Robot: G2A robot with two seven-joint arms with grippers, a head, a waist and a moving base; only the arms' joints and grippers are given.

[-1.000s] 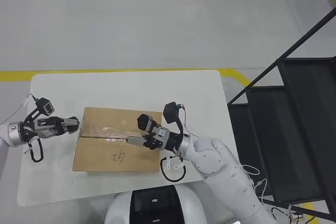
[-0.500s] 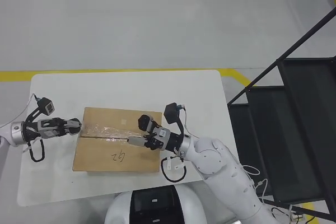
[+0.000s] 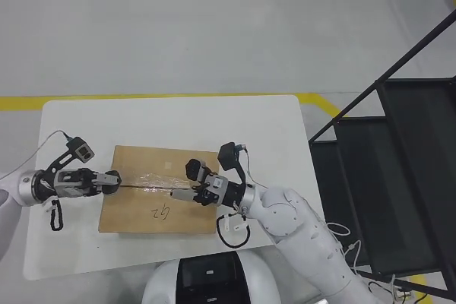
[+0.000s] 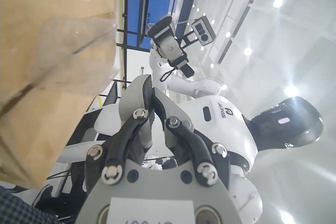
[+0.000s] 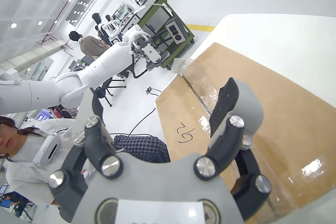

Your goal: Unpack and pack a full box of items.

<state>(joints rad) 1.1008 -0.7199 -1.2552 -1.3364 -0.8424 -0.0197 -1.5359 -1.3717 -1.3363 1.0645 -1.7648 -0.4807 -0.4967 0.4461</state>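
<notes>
A closed cardboard box (image 3: 159,209) lies on the white table (image 3: 251,129), with clear tape (image 3: 148,181) along its middle seam and a handwritten mark on top. My left gripper (image 3: 115,181) is at the box's left end, level with the seam, and its fingers (image 4: 147,96) are pressed together with nothing visible between them. Below them lies the box's top. My right gripper (image 3: 186,184) hovers open over the top of the box (image 5: 275,109), one finger (image 5: 227,101) above the taped seam. A loose tape tab (image 5: 180,64) sticks up at the seam's far end.
A black metal stair frame (image 3: 395,152) stands just right of the table. A yellow line (image 3: 159,97) runs along the floor behind it. There is bare table behind the box and to its right.
My left gripper has moved right, from short of the box up to its left end at the seam, and its wrist has turned. The right gripper stayed in place over the box.
</notes>
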